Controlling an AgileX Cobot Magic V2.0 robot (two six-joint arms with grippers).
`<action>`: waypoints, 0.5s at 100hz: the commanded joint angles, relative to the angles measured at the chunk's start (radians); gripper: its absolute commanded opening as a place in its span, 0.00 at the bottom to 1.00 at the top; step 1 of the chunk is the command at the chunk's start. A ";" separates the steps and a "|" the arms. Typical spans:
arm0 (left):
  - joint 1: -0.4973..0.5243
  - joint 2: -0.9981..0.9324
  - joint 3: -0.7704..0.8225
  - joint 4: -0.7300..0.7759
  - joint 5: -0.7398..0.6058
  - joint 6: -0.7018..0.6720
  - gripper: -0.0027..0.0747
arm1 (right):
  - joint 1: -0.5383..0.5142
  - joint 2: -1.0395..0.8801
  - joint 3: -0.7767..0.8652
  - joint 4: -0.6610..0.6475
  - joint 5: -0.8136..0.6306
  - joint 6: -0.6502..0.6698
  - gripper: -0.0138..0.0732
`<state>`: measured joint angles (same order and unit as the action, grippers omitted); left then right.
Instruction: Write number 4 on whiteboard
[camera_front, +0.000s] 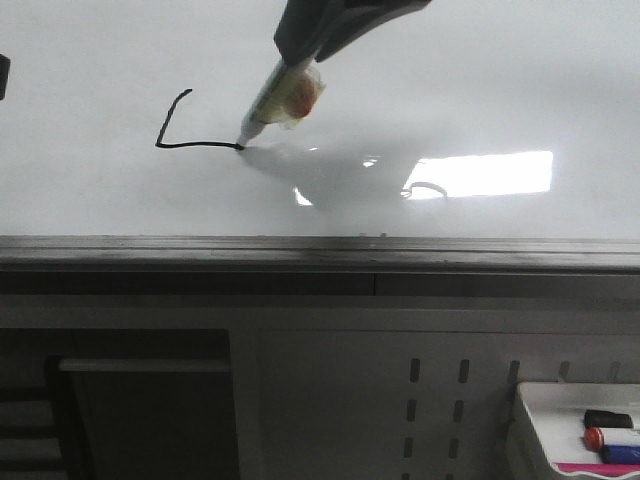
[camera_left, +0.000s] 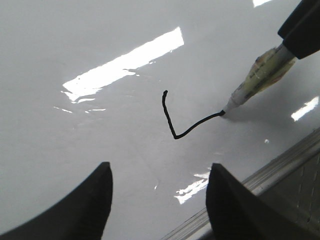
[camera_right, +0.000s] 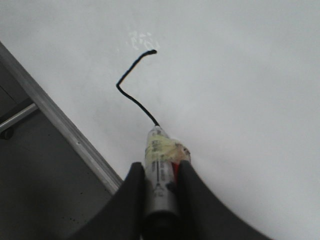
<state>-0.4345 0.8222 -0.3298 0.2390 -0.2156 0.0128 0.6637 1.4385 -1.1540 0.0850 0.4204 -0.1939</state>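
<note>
Both hands (camera_left: 157, 205) (camera_right: 159, 200) have smooth, tapered, matte black fingers.

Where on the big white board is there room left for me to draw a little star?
The large glossy white whiteboard is bare left of the thin black unfinished number 4 and right of the taped marker that the right tool grips, around the bright glare. It is crowded only where the marker tip meets the line.

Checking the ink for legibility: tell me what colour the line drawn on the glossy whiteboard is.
Black, a thin hand-drawn line on the glossy whiteboard; clearest in the right wrist view.
</note>
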 joint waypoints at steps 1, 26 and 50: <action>0.002 -0.008 -0.028 -0.016 -0.065 -0.002 0.54 | 0.036 -0.039 -0.062 -0.015 -0.122 -0.010 0.08; 0.002 -0.008 -0.028 -0.016 -0.065 -0.002 0.54 | 0.006 0.008 -0.102 -0.024 -0.191 -0.010 0.08; 0.002 -0.008 -0.028 -0.016 -0.063 -0.002 0.54 | 0.017 0.044 -0.096 -0.014 0.008 -0.010 0.08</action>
<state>-0.4345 0.8222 -0.3298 0.2390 -0.2156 0.0128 0.6704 1.5086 -1.2211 0.0740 0.3840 -0.1954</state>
